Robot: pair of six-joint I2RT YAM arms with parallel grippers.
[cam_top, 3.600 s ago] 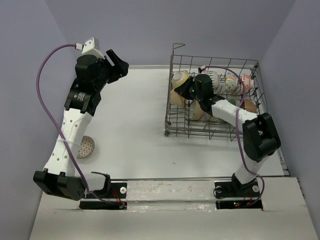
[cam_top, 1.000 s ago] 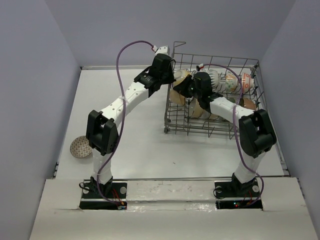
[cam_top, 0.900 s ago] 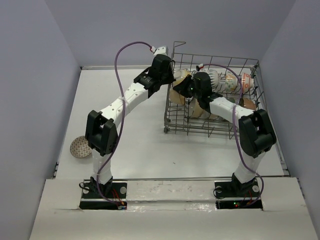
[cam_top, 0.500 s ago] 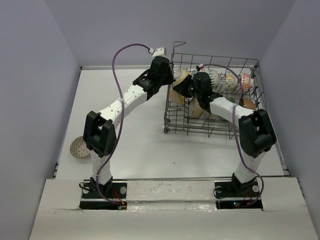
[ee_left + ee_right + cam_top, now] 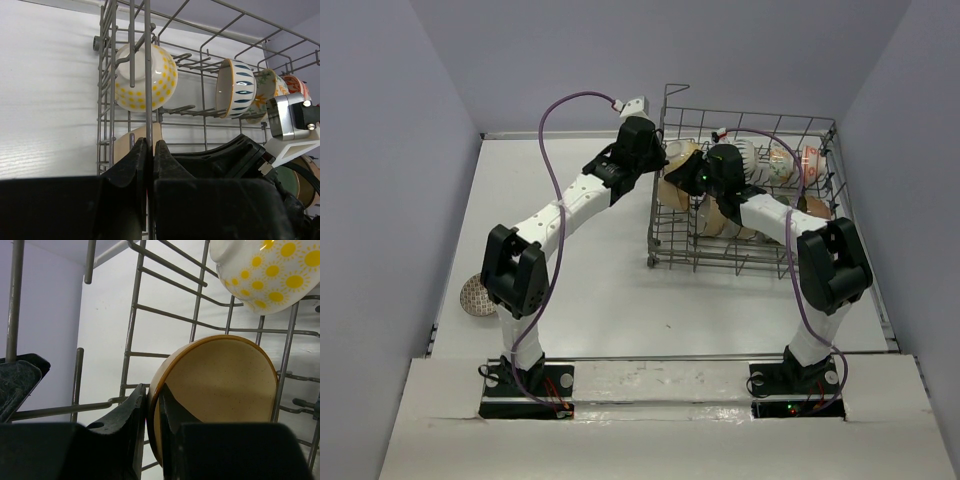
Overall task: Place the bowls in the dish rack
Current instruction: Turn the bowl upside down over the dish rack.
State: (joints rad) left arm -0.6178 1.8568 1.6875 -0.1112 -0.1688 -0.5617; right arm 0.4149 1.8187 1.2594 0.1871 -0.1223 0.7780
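Right pincer (image 5: pixel 151 396) clamps the rim of the tan round ceramic bowl (image 5: pixel 220 375), which spreads toward its 3 o'clock inside the grey wire dish rack (image 5: pixel 720 262). Left pincer (image 5: pixel 148 150) pinches the rack's top side rail.

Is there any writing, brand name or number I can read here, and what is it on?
None can be read.
The yellow-dotted bowl and the blue-leaf bowl carry painted patterns only, no words.
The dish rack bears no label; any marking on the left arm or right arm is too small to tell.
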